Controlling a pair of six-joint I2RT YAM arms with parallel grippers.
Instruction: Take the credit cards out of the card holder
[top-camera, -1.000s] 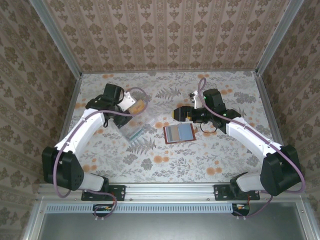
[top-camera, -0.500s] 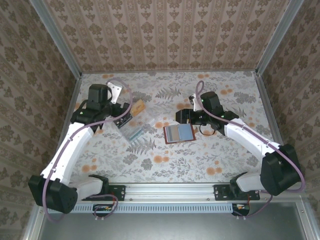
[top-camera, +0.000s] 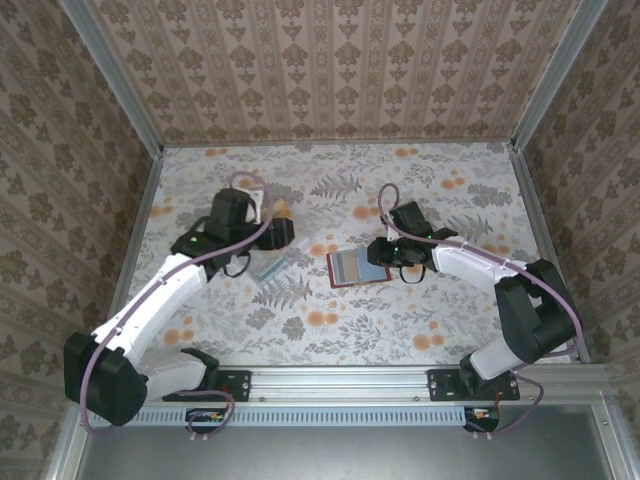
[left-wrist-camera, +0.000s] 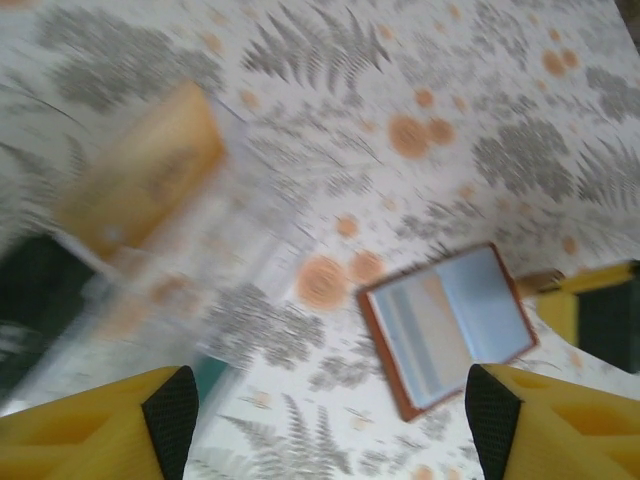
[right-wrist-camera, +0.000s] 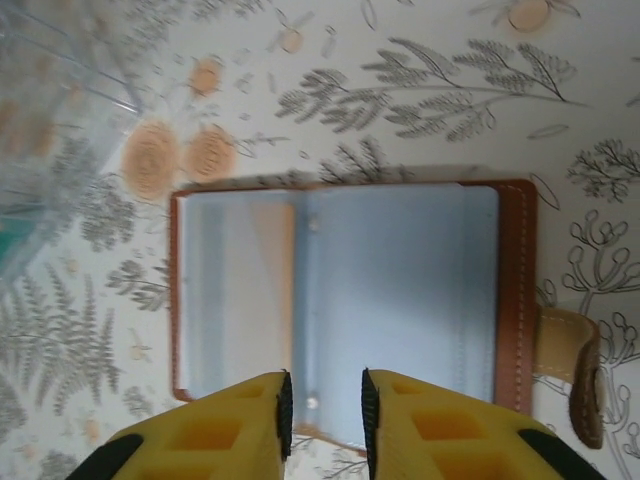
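Two arms lean inward: left pincer spread wide, right pincer narrowly parted over the card holder.

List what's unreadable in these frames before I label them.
- Left wrist view: motion blur smears the orange-tan card and clear plastic tray; card inside or beside it, cannot tell.
- Same view: dark patch at left edge, blurred and cropped.
- Right wrist view, reddish-brown leather card holder: blurred tan patch in its left pocket, card or lining unclear.
- Right gripper: fingers nearly together over holder's edge; contact hidden beneath them.
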